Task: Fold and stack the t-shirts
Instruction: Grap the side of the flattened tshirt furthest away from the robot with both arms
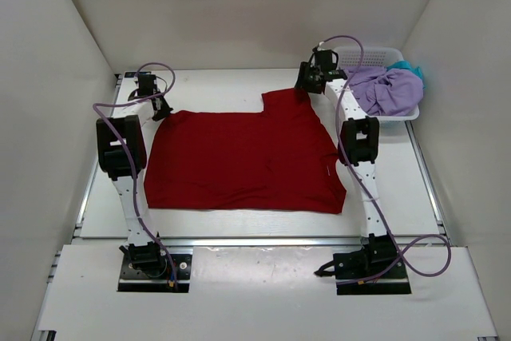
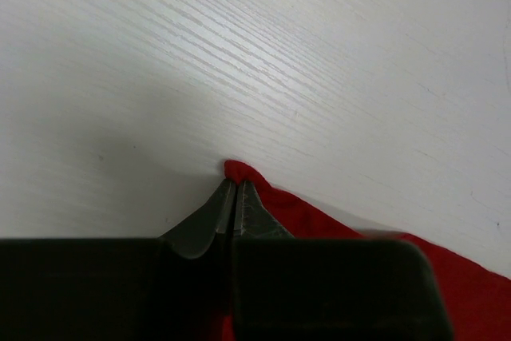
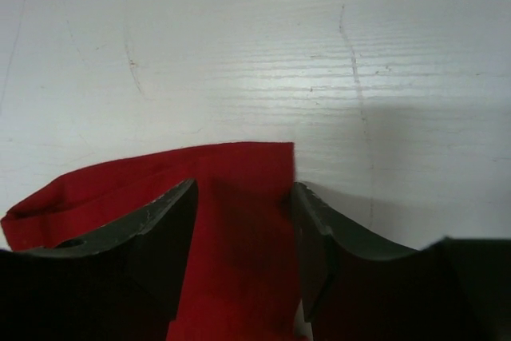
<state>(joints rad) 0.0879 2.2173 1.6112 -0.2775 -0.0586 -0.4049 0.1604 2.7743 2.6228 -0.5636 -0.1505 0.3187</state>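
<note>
White plastic mesh basket [image 1: 375,55] just right of the right claw [image 1: 304,88], on the table's far right corner. Pale table [image 1: 239,89] with fine wood grain under and ahead of the left claw [image 1: 162,109]. Ahead of the right claw, a thin dark crack line [image 3: 357,77] running away across the surface, fainter scratches [image 3: 132,65] off to its left. Metal rail [image 1: 427,169] well right of that claw. Plain white walls [image 1: 239,5] beyond both claws.

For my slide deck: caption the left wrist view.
Left gripper shut on a corner of the red t-shirt, on the white table.
</note>
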